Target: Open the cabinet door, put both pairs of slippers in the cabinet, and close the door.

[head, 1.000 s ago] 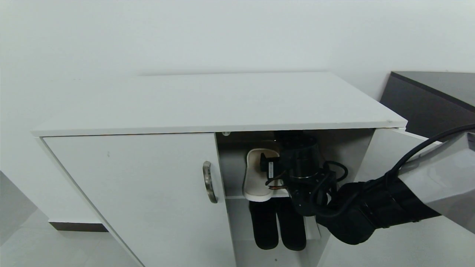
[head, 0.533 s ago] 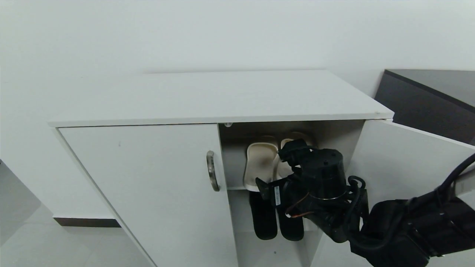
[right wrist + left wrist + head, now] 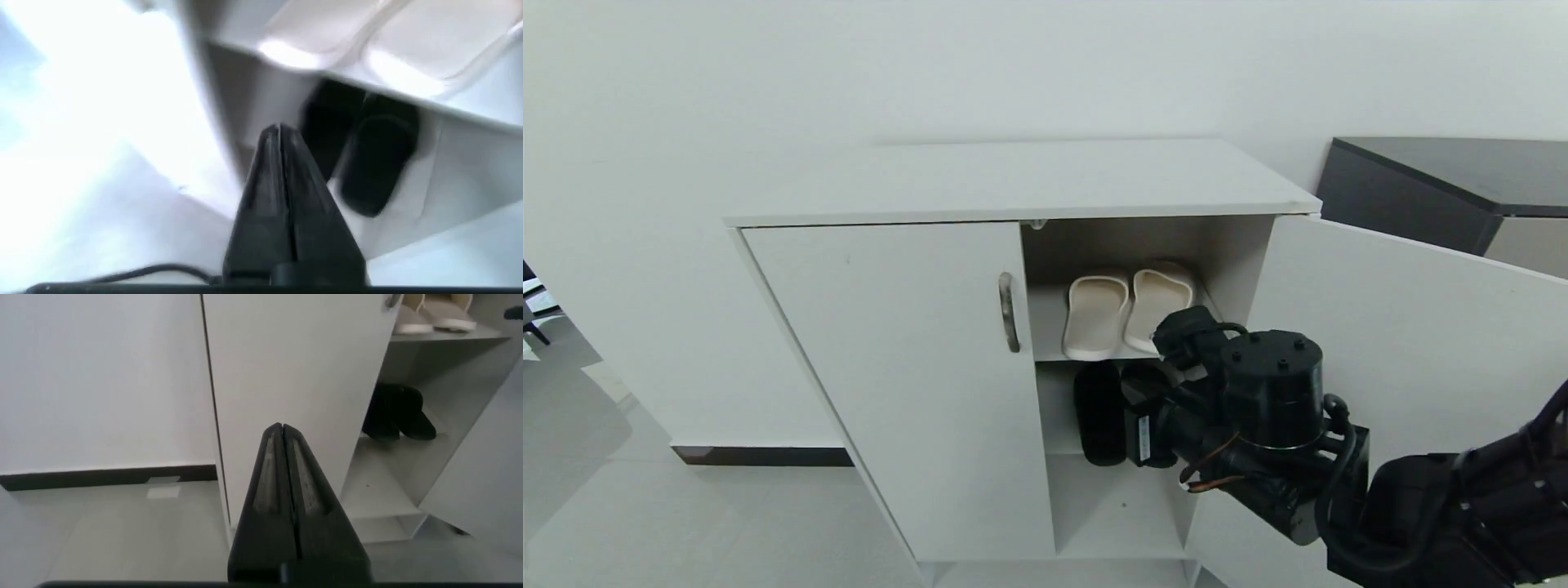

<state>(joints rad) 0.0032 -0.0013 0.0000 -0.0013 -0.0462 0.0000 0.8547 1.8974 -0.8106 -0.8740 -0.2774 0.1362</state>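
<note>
A white cabinet [image 3: 1029,175] stands against the wall. Its left door [image 3: 898,367] is shut and its right door [image 3: 1405,327] is swung wide open. A cream pair of slippers [image 3: 1127,310] lies side by side on the upper shelf. Below it, a black pair of slippers [image 3: 1098,412] lies on the middle shelf. My right gripper [image 3: 1172,333] hangs just outside the opening, shut and holding nothing. In the right wrist view the right gripper [image 3: 278,137] points toward the black pair [image 3: 364,159]. My left gripper [image 3: 282,434] is shut and empty, low in front of the shut door [image 3: 294,367].
A metal handle [image 3: 1008,312] sits on the shut door's inner edge. A dark grey piece of furniture [image 3: 1421,188] stands right of the cabinet, behind the open door. Bare grey floor [image 3: 645,506] spreads out to the left.
My right arm has drawn back out of the cabinet, leaving the cream pair on the upper shelf. The head camera has moved back, so more of the cabinet shows.
</note>
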